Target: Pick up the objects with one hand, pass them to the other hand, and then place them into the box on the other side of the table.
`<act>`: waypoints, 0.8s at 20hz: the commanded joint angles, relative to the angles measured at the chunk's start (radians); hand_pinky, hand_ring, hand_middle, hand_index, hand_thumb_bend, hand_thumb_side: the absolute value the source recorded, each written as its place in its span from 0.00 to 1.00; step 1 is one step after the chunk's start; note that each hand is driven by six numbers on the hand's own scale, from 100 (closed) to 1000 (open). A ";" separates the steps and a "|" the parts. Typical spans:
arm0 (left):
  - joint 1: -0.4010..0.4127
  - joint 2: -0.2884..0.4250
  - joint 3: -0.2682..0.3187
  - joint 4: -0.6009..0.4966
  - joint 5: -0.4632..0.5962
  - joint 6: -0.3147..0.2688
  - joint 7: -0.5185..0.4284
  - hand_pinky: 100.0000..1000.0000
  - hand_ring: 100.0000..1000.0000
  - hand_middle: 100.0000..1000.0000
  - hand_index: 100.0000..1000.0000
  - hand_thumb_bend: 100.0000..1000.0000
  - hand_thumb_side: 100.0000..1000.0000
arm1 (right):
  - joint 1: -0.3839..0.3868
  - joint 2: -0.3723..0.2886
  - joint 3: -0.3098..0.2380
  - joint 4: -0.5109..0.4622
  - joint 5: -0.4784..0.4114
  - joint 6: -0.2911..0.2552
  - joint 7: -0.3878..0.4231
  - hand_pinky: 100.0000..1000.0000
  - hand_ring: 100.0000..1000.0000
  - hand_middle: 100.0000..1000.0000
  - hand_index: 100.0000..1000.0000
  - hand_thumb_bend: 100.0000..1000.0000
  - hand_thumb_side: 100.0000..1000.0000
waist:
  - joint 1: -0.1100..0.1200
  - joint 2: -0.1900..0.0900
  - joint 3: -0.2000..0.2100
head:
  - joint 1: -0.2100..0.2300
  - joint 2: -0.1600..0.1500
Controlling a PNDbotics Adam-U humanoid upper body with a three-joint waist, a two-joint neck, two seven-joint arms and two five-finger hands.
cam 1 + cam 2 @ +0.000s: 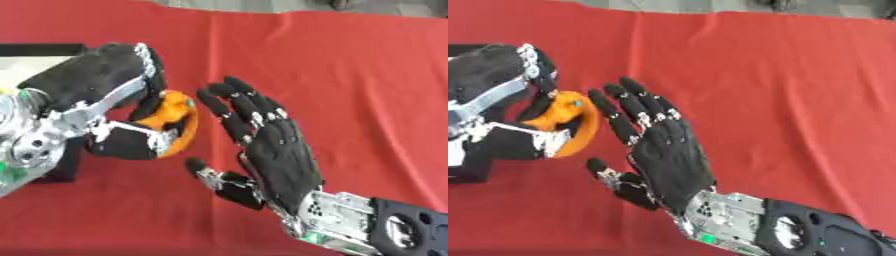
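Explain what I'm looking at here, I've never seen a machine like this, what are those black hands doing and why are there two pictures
These are the two hands of a humanoid robot that a person is steering. Both pictures show the same moment, taken by the two eyes of a camera in the robot's head, looking down at a table under a red cloth. The left hand comes in from the left with its fingers curled round an orange object. The right hand comes in from the lower right, fingers straight and palm turned towards the orange object, apart from it. It looks to have just passed the object to the left hand, though that is a guess. A dark box shows partly at the left edge behind the left hand.
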 commanded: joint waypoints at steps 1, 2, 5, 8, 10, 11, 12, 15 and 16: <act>0.006 0.055 0.052 -0.012 -0.003 0.000 0.027 0.68 0.44 0.23 0.00 0.00 0.16 | -0.003 -0.011 -0.007 -0.016 -0.007 0.139 -0.137 0.47 0.82 0.76 0.87 0.52 0.22 | 0.004 -0.019 0.001 | 0.007 0.001; 0.016 0.067 0.065 -0.012 0.003 0.002 0.037 0.68 0.44 0.23 0.00 0.00 0.16 | -0.001 -0.012 -0.006 -0.016 -0.008 0.138 -0.138 0.47 0.82 0.76 0.87 0.52 0.22 | 0.004 -0.019 0.002 | 0.012 0.002; 0.041 0.101 0.102 -0.012 0.028 0.002 0.068 0.68 0.46 0.23 0.00 0.00 0.16 | 0.002 -0.012 -0.006 -0.016 -0.009 0.134 -0.143 0.47 0.82 0.76 0.87 0.51 0.21 | 0.002 -0.018 0.003 | 0.023 0.007; 0.061 0.128 0.140 -0.012 0.060 0.000 0.100 0.68 0.47 0.22 0.00 0.00 0.17 | 0.006 -0.011 -0.006 -0.016 -0.012 0.132 -0.150 0.47 0.82 0.76 0.87 0.51 0.21 | -0.002 -0.018 0.004 | 0.037 0.007; 0.072 0.145 0.165 -0.012 0.083 -0.005 0.125 0.67 0.46 0.22 0.00 0.00 0.17 | 0.009 -0.010 -0.006 -0.016 -0.014 0.131 -0.154 0.47 0.82 0.76 0.87 0.50 0.21 | -0.004 -0.018 0.005 | 0.055 0.003; 0.079 0.154 0.178 -0.012 0.093 -0.007 0.140 0.67 0.46 0.22 0.00 0.00 0.17 | 0.010 -0.011 -0.006 -0.016 -0.015 0.131 -0.156 0.47 0.82 0.76 0.87 0.50 0.21 | -0.004 -0.018 0.005 | 0.067 0.002; 0.087 0.164 0.192 -0.012 0.102 -0.007 0.155 0.67 0.46 0.22 0.00 0.00 0.18 | 0.010 -0.011 -0.006 -0.016 -0.016 0.132 -0.158 0.47 0.82 0.76 0.87 0.50 0.21 | -0.005 -0.017 0.005 | 0.081 0.000; 0.116 0.193 0.234 -0.012 0.124 0.000 0.200 0.67 0.46 0.22 0.00 0.00 0.19 | 0.011 -0.011 -0.008 -0.016 -0.018 0.132 -0.164 0.47 0.82 0.76 0.87 0.49 0.21 | -0.007 -0.015 0.006 | 0.122 -0.009; 0.127 0.203 0.250 -0.012 0.129 0.005 0.217 0.67 0.46 0.22 0.00 0.00 0.19 | 0.012 -0.012 -0.009 -0.016 -0.019 0.132 -0.167 0.47 0.82 0.76 0.87 0.49 0.20 | -0.008 -0.014 0.007 | 0.135 -0.012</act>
